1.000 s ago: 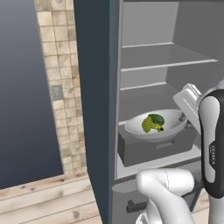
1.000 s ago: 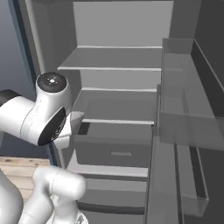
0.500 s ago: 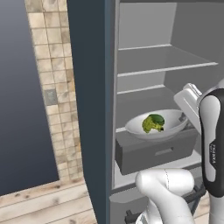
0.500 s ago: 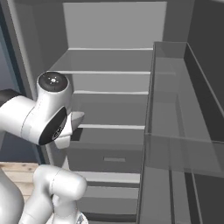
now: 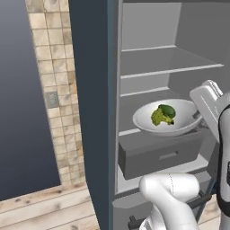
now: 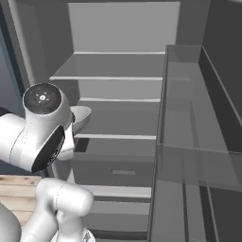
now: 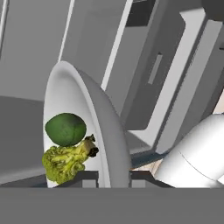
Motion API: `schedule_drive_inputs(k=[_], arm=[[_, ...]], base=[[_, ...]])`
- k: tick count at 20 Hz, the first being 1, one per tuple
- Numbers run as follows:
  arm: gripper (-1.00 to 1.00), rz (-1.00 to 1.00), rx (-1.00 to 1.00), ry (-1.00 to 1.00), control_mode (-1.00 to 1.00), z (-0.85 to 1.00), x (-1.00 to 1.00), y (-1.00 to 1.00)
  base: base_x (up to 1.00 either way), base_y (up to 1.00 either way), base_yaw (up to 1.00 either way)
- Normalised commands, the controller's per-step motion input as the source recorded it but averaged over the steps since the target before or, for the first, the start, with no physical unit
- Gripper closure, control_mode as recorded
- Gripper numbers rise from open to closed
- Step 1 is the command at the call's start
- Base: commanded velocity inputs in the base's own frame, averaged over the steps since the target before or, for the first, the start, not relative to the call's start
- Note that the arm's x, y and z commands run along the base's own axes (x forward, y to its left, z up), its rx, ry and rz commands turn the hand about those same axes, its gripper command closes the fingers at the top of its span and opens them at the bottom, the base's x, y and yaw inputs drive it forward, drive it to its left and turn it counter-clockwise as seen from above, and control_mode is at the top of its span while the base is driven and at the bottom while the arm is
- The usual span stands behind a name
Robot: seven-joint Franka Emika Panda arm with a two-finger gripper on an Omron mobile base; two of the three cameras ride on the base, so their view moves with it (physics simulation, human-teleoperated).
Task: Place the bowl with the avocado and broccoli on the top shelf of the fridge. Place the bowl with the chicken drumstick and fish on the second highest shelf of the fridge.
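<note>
Fingers: the gripper [image 7: 111, 177] pinches the rim of the bowl [image 5: 168, 117], one tip on each side.
Bowl: wide, shiny, white-grey, held level inside the fridge [image 5: 94, 112], above the grey drawer [image 5: 159, 155].
Food: dark green avocado [image 5: 168, 109] touches bumpy yellow-green broccoli [image 5: 160, 117].

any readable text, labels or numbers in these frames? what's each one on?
None readable.
The bowl with the avocado and broccoli, the fridge shelves and its bottom drawer are all plain, unmarked surfaces.
The small plate on the tiled wall carries no legible mark.
</note>
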Motion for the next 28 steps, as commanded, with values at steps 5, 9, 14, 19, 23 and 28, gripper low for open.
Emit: schedule_drive_inputs(k=[5,9,14,19,23,28], arm=[[1.00,-0.09,0.00,-0.42,-1.00,0.93,-0.30,-0.10],[1.00,-0.09,0.06,-0.18,-1.00,0.99,-0.02,-0.22],[1.00,-0.08,0.30,0.09,-1.00,0.57,0.22,-0.26],[1.00,0.00,0.02,0.00,-1.00,0.00,0.19,0.00],[1.00,0.00,0.00,0.00,-1.00,-0.01,0.97,-0.02],[1.00,-0.01,0.00,0.00,-1.00,0.00,1.00,0.00]], base=[[0.00,0.00,0.00],[0.00,0.00,0.00],[0.00,0.00,0.00],[0.00,0.00,0.00],[0.00,0.00,0.00],[0.00,0.00,0.00]])
